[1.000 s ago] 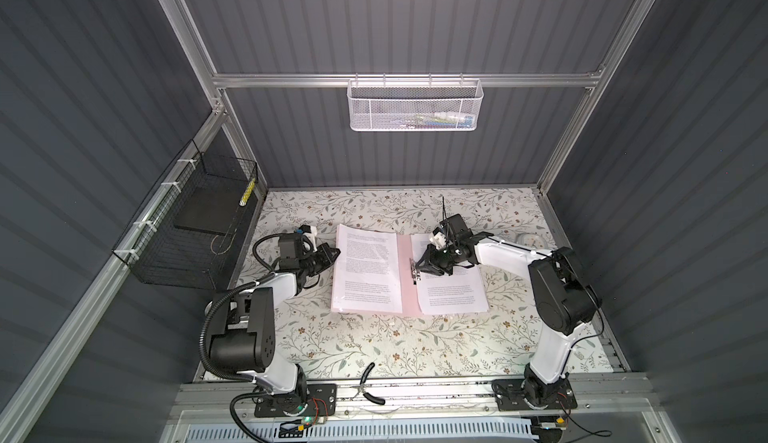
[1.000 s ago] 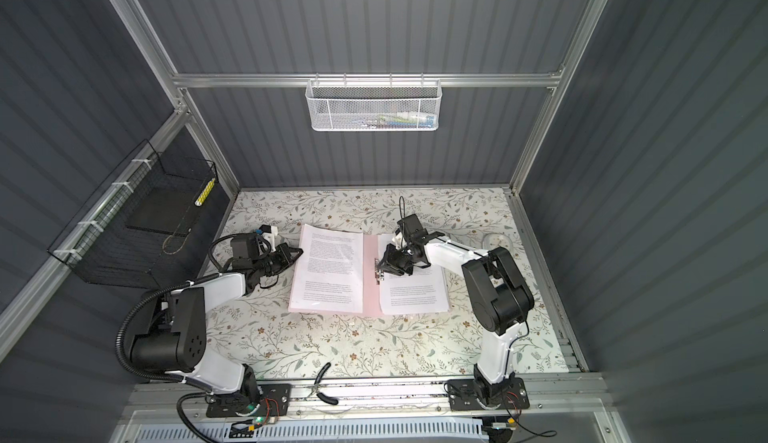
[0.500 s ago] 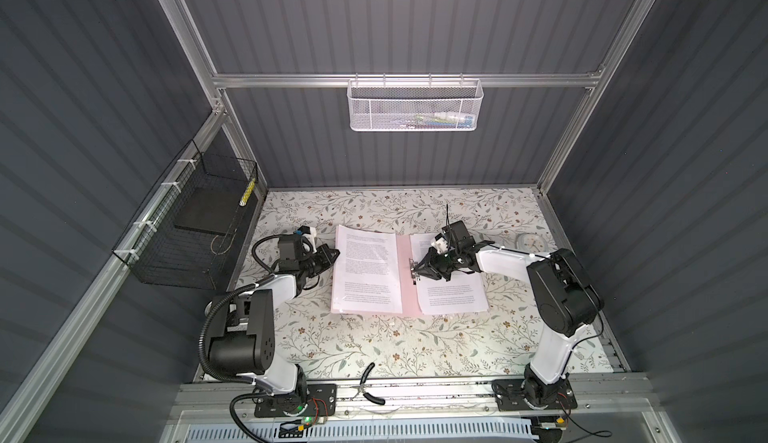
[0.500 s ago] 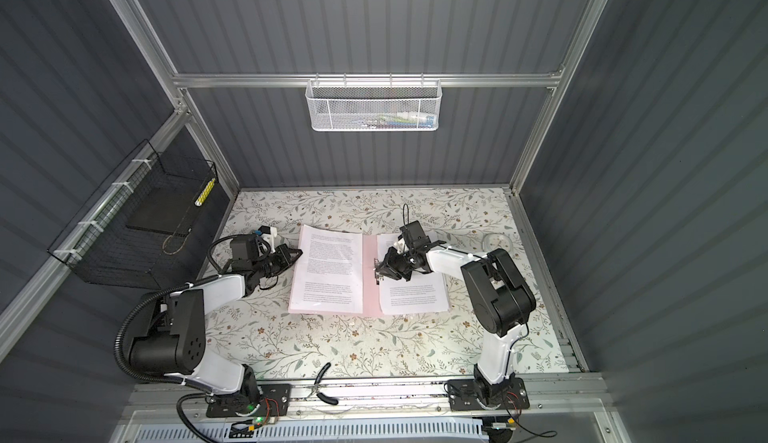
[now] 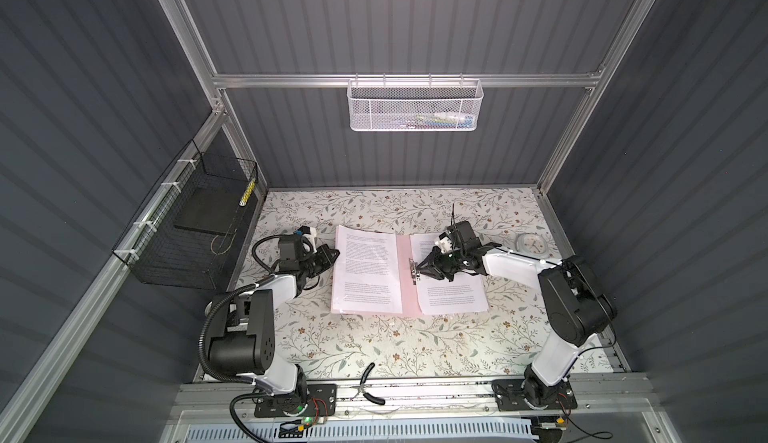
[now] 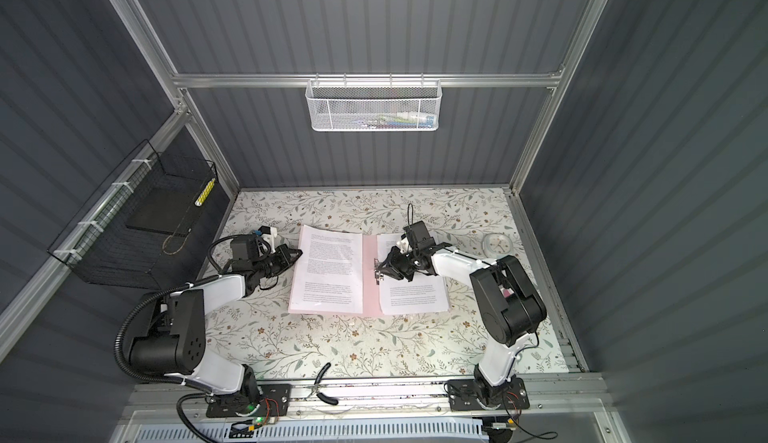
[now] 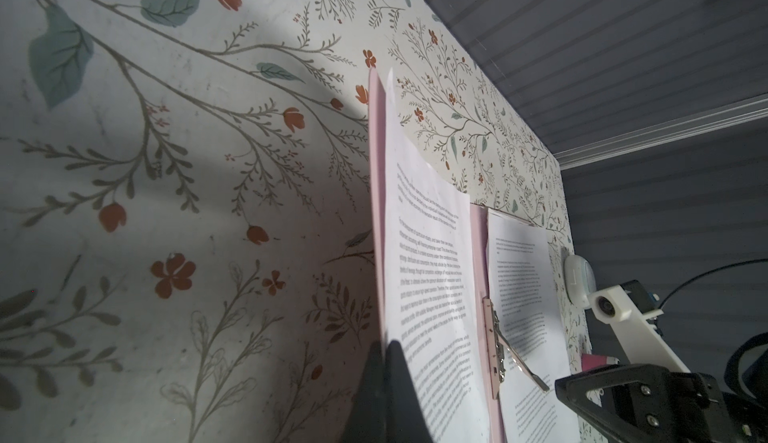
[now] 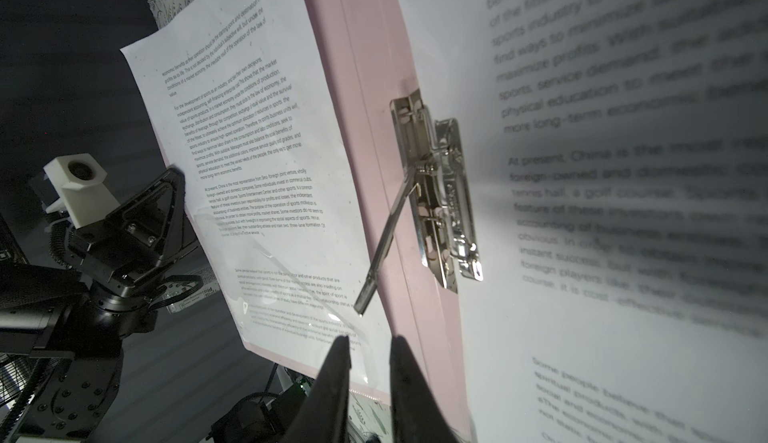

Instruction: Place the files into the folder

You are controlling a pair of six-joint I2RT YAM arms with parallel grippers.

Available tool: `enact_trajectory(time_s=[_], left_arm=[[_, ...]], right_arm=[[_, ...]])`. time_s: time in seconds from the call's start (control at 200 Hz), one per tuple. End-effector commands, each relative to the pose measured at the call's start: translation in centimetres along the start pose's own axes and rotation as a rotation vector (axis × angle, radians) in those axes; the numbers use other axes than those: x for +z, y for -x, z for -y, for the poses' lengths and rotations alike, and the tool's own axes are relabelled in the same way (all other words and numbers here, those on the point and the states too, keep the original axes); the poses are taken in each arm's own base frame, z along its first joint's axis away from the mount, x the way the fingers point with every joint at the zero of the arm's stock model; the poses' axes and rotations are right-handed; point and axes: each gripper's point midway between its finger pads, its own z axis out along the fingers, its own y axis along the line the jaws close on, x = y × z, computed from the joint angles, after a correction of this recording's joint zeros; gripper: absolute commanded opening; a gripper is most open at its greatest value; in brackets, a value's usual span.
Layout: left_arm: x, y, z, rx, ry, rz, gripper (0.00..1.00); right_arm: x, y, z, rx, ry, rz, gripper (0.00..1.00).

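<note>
left hand (image 7: 383, 344) seemingly pinching folder (image 7: 377, 212) edge, files (image 8: 623, 171) partly blurred

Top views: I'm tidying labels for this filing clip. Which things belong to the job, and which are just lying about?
Job: pink folder, its metal clip, printed files.
Lying about: small round object, white mesh basket, black wire basket, black-handled tool.
</note>
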Motion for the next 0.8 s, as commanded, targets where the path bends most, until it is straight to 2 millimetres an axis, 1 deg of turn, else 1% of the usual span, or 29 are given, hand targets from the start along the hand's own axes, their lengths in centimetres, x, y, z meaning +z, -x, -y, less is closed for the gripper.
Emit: enact_trajectory(time_s=[0.0, 0.14, 0.42, 0.585, 0.696, 0.796], left_arm=[[-0.2, 0.0, 0.0, 0.023, 0.010, 0.009, 0.00], [-0.1, -0.1, 0.0, 0.025, 0.011, 0.008, 0.00], [0.0, -0.1, -0.2, 0.025, 0.015, 0.004, 0.00], [0.0, -0.2, -0.3, 0.024, 0.018, 0.002, 0.00], [0.1, -0.2, -0.3, 0.024, 0.018, 0.001, 0.00], [0.2, -0.3, -0.4, 0.021, 0.020, -0.001, 0.00]], right_arm=[[0.4, 0.4, 0.1, 0.015, 0.012, 0.002, 0.22], [0.8, 0.6, 0.0, 0.013, 0.015, -0.002, 0.22], [1.5, 0.4, 0.1, 0.022, 0.026, -0.023, 0.22], [1.4, 0.5, 0.3, 0.028, 0.023, -0.013, 0.22], [1.4, 0.7, 0.0, 0.023, 0.029, -0.013, 0.22], [1.8, 0.6, 0.0, 0.025, 0.034, -0.030, 0.22]])
